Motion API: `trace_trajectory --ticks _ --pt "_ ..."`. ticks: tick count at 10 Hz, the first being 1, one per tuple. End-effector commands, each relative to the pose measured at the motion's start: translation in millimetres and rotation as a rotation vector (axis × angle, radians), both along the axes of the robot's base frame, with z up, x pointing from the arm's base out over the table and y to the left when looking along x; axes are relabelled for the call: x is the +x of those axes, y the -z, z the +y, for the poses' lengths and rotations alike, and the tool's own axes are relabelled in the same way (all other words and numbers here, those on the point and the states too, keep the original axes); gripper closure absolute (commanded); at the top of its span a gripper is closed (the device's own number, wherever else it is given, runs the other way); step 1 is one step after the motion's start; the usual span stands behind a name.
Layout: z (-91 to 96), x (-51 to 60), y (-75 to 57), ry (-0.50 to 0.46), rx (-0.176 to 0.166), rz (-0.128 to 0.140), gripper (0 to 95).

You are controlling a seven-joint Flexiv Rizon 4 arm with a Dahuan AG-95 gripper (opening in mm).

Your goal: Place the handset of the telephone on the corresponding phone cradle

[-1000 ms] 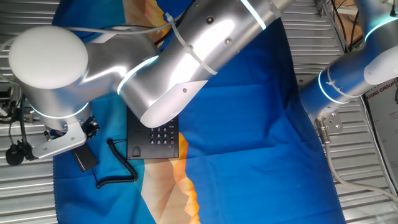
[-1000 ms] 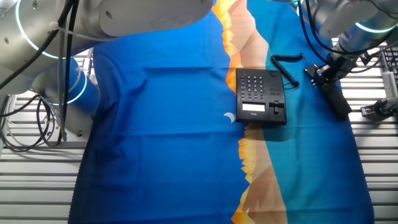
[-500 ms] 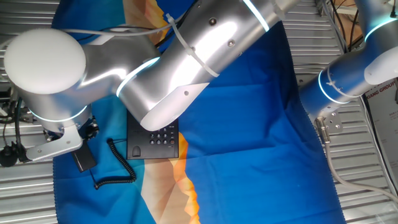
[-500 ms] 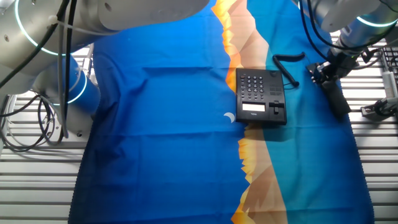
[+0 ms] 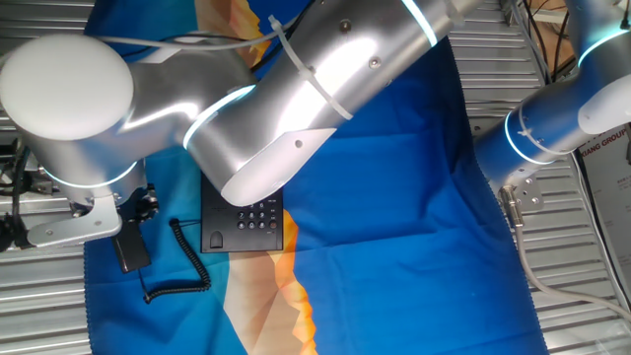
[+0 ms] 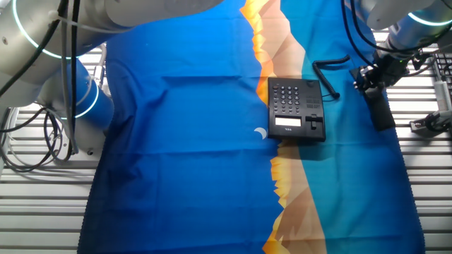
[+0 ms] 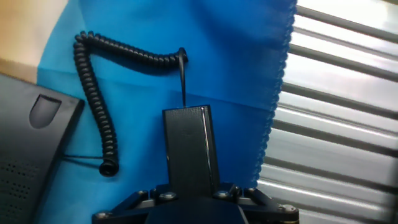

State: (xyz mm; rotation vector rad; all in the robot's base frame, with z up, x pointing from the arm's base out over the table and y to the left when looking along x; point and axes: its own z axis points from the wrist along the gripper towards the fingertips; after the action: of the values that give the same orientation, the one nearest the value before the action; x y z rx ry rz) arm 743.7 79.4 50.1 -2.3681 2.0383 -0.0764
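Slatted metal table (image 6: 212, 212) under blue-orange cloth (image 6: 183, 141); hand (image 7: 193, 193) closed around handset (image 7: 189, 146).

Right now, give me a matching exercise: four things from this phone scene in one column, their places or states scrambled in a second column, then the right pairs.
Things:
1. handset
2. cord
3. phone
4. cradle

Places or states:
A. bare strip of the phone body beside the keypad, nothing in it
B. sits on the cloth where blue meets orange
C. held in the gripper near the cloth's edge, apart from the phone
D. coiled, trailing over the blue cloth

Pairs: 1-C, 2-D, 3-B, 4-A
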Motion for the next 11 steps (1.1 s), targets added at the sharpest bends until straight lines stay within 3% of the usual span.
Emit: trace_trajectory --ticks 1,11 --pt "0.0 -1.7 -2.6 0.020 -0.001 0.004 95.0" --pt "-2.8 -27.8 -10.0 0.141 -0.018 -0.007 95.0"
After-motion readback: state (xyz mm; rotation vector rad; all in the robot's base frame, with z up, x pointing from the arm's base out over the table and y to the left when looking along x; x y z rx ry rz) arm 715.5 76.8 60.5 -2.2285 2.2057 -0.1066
